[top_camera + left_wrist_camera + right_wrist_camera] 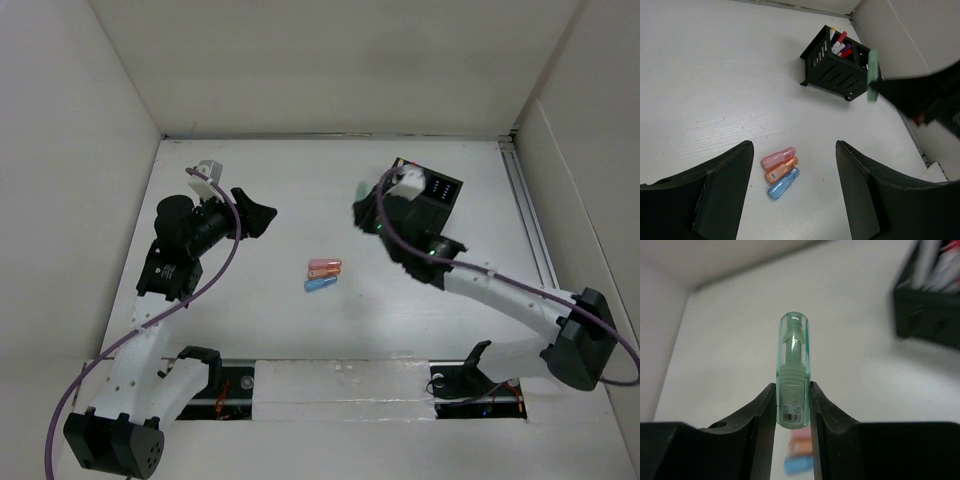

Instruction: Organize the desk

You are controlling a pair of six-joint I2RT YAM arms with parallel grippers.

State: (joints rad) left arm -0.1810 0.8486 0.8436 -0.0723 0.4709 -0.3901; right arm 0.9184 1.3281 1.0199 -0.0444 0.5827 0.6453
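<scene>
Pink, orange and blue highlighters lie side by side mid-desk; they also show in the left wrist view, pink, orange, blue. My right gripper is shut on a green highlighter, held in the air left of the black organizer box; the green highlighter also shows in the left wrist view. My left gripper is open and empty, hovering left of the three highlighters.
The organizer box at the back right holds several markers. White walls border the desk on three sides, and metal rails run along the back and right edges.
</scene>
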